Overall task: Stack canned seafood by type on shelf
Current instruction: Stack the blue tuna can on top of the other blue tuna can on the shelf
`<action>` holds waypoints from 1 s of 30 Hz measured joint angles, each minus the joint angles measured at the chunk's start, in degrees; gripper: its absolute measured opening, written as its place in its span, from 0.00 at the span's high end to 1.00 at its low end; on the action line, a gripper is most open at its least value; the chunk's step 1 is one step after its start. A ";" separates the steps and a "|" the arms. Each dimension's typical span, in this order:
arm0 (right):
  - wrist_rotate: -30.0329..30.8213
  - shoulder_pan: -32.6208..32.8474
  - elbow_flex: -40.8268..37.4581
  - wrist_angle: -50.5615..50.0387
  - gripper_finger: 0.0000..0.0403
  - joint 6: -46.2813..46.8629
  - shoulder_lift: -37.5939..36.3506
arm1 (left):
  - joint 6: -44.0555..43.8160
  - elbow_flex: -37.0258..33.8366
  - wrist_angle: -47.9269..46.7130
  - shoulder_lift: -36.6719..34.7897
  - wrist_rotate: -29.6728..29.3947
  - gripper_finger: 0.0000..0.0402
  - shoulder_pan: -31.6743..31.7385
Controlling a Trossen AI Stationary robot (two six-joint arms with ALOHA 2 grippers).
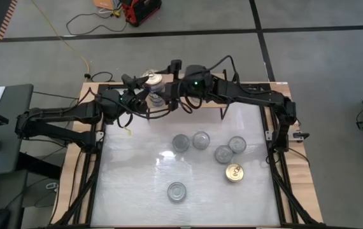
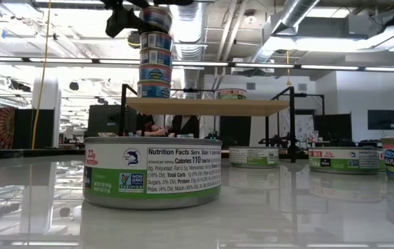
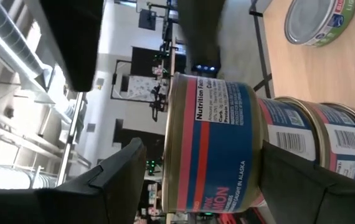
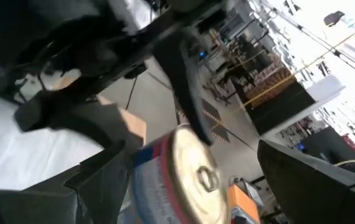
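Wood shelf (image 2: 207, 106): carries a stack of blue-and-pink cans (image 2: 155, 52) at its left end.
Left gripper (image 3: 190, 180): reaches level, fingers spread either side of the top can, not pinching.
Right gripper (image 4: 190, 180): tilted beside the stack, jaws wide, empty.
Loose cans (image 1: 200, 140): lie on the white tabletop (image 1: 130, 184).

Top can (image 2: 155, 17) of the stack is partly hidden by the left gripper in low pic. Shelf (image 1: 245, 86) mostly hidden under both arms from above. Can (image 4: 177, 180) in right wrist pic is blurry, label can't be read. Person behind shelf mostly hidden.
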 joint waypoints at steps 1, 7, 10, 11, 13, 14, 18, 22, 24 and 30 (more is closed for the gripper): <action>-0.46 -0.15 0.00 0.48 0.06 0.21 0.00 | -0.06 0.00 0.02 0.00 0.08 0.32 0.00; -2.57 -1.19 0.00 1.90 0.06 0.40 0.55 | -0.81 0.00 0.39 0.00 1.10 0.32 0.02; -4.13 -1.55 -0.03 2.23 0.06 0.70 1.15 | -0.87 0.00 0.50 0.00 1.16 0.32 0.02; -4.47 -1.69 -0.04 2.33 0.06 0.59 1.62 | -0.87 0.00 0.49 0.00 1.17 0.32 0.02; -4.75 -1.47 0.07 4.34 0.06 0.00 2.71 | -0.87 0.00 0.50 0.00 1.13 0.32 0.02; -4.73 -1.33 0.00 3.84 0.06 -0.25 2.85 | -0.87 0.00 0.50 0.00 1.11 0.32 0.02; -4.65 -1.53 -0.04 5.86 0.06 -1.53 3.80 | -0.87 0.00 0.50 0.00 1.01 0.32 0.02; -4.32 -2.51 -0.04 6.29 0.06 -1.15 3.82 | -0.87 0.00 0.50 -0.02 0.97 0.32 0.02; -4.09 -2.90 -0.04 6.31 0.06 -1.02 3.82 | -0.85 0.02 0.52 -0.02 0.96 0.32 0.02; -4.12 -3.91 -0.04 6.33 0.06 0.10 3.82 | -0.87 0.02 0.50 -0.02 0.87 0.32 0.02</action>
